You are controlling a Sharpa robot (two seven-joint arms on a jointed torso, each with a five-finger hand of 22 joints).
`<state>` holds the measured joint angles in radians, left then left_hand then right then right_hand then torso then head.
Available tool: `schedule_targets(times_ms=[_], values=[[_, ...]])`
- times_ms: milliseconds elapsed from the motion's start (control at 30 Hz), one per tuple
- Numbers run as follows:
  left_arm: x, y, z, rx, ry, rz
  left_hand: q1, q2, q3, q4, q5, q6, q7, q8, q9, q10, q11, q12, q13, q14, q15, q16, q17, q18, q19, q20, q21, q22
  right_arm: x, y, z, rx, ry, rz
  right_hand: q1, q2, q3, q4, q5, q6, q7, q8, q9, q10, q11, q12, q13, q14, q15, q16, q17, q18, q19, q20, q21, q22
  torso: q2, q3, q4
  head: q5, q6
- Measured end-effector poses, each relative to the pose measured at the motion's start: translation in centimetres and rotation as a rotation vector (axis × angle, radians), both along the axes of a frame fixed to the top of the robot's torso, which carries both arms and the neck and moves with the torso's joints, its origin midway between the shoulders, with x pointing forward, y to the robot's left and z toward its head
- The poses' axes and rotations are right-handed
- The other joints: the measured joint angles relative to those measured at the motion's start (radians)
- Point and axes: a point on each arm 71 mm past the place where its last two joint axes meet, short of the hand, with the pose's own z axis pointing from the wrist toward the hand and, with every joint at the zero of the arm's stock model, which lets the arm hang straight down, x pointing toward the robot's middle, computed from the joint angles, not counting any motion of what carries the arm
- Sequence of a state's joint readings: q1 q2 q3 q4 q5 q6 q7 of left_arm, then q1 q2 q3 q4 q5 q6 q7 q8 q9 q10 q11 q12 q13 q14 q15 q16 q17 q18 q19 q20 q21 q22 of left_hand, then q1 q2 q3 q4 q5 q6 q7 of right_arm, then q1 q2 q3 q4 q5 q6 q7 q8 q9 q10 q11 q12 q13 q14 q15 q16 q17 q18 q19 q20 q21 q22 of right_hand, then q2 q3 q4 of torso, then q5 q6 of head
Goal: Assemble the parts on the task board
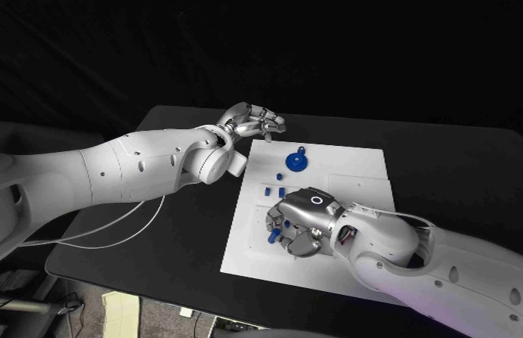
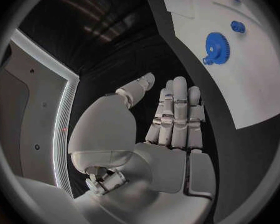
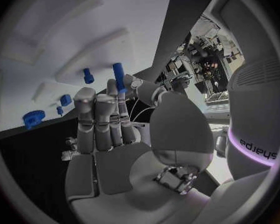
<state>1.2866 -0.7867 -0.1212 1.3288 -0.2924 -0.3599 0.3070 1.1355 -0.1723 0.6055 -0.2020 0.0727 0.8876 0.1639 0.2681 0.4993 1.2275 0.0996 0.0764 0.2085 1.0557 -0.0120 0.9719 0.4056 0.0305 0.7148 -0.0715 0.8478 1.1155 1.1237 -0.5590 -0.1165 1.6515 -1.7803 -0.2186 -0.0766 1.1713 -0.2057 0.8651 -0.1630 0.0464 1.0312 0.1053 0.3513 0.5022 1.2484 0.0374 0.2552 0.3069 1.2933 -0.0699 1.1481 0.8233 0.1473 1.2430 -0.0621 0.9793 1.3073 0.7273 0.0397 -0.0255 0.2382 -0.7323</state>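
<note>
Reaching over the white task board (image 1: 360,175) from both sides of the black desk (image 1: 174,240).

My left hand (image 1: 253,122) hovers above the desk just off the board's far left corner, its fingers (image 2: 177,112) loosely bent, side by side and holding nothing. On the board, a blue gear (image 1: 296,160) lies near that hand, with small blue pegs (image 1: 279,191) just below it toward the board's middle. My right hand (image 1: 302,221) sits palm-down over the board's left-middle part, and its fingers (image 3: 101,119) pinch an upright blue peg (image 3: 119,76) at their tips; another small blue part (image 1: 273,237) shows beside the hand.
</note>
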Motion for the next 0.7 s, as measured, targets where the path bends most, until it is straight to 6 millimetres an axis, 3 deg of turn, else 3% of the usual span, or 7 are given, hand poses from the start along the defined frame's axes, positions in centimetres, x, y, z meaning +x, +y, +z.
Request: schedule_targets(times_ms=[700], values=[[0.0, 0.0, 0.0, 0.0, 0.0, -0.001, 0.0, 0.0, 0.0, 0.0, 0.0, 0.0, 0.0, 0.0, 0.0, 0.0, 0.0, 0.0, 0.0, 0.0, 0.0, 0.0, 0.001, 0.0, 0.0, 0.0, 0.0, 0.0, -0.6, 1.0, -0.1, -0.069, -0.08, 0.025, -0.001, -0.001, 0.003, -0.008, 0.0, 0.004, 0.0, -0.001, 0.001, -0.003, 0.0, 0.0, 0.002, 0.0, 0.0, 0.0, 0.0, 0.0, -0.002, 0.002, 0.0, 0.001, 0.0, -0.0003, 0.0002, -0.001, -0.002]])
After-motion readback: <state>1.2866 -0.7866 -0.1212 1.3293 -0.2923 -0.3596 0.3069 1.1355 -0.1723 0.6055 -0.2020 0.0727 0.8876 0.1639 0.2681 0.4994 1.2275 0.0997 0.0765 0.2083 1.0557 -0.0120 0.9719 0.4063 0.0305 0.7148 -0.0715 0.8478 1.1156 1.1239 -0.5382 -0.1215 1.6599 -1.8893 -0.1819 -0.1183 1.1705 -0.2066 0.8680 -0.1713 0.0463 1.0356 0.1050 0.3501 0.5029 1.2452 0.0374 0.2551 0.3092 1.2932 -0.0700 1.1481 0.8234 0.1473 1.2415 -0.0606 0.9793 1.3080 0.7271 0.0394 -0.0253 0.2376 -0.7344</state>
